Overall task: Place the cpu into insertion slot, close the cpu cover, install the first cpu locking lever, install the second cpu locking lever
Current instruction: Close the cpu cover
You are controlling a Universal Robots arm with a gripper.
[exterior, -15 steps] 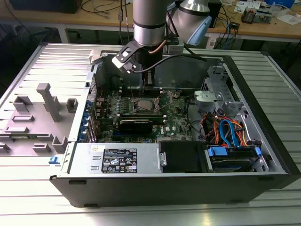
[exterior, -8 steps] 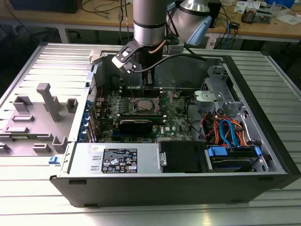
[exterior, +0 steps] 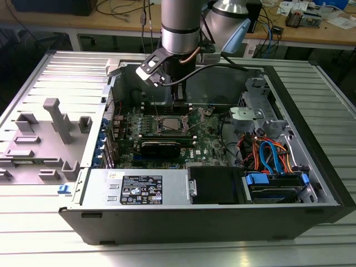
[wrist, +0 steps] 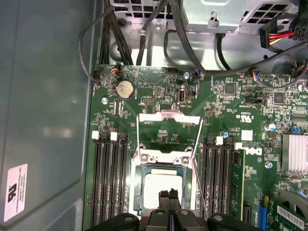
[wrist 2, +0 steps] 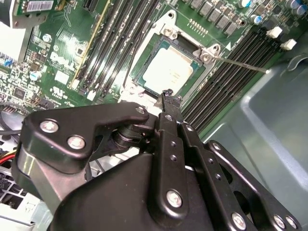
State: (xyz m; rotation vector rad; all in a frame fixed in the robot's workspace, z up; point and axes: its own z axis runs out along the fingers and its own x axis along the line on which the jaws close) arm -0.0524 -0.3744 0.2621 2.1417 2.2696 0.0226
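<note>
Claw (wrist: 168, 195) pinched together, empty, above the cpu (wrist: 155, 185) seated in the insertion slot (wrist: 163, 156); cpu cover (wrist: 168, 114) raised

Silver cpu (wrist: 155, 185) flat in insertion slot (wrist: 161, 155) w/ cpu cover (wrist: 168, 115) open.

1. Cpu (wrist: 163, 185): dull silver-grey top, plain; thin green edge in second wrist view (wrist 2: 168, 71).
2. Insertion slot (wrist: 166, 155): silver metal rim.
3. Cpu cover (wrist: 169, 114): bare silver frame, green showing thru window.
4. Circuit board (wrist: 159, 91): green w/ fine white print, small black chips.
5. Memory slots (wrist: 110, 178): black, white clips at ends.
6. End effector (wrist: 168, 194): matt black, silver screw heads.
7. Coin battery (wrist: 125, 89): shiny silver.
8. Case (exterior: 311, 111): grey inside, black outer edge.
9. Cables (exterior: 267, 153): orange & blue, some black.
10. Counter (exterior: 167, 250): pale silver, ribbed stripes.
11. Arm (exterior: 179, 25): silver-grey, light-blue cap.
</note>
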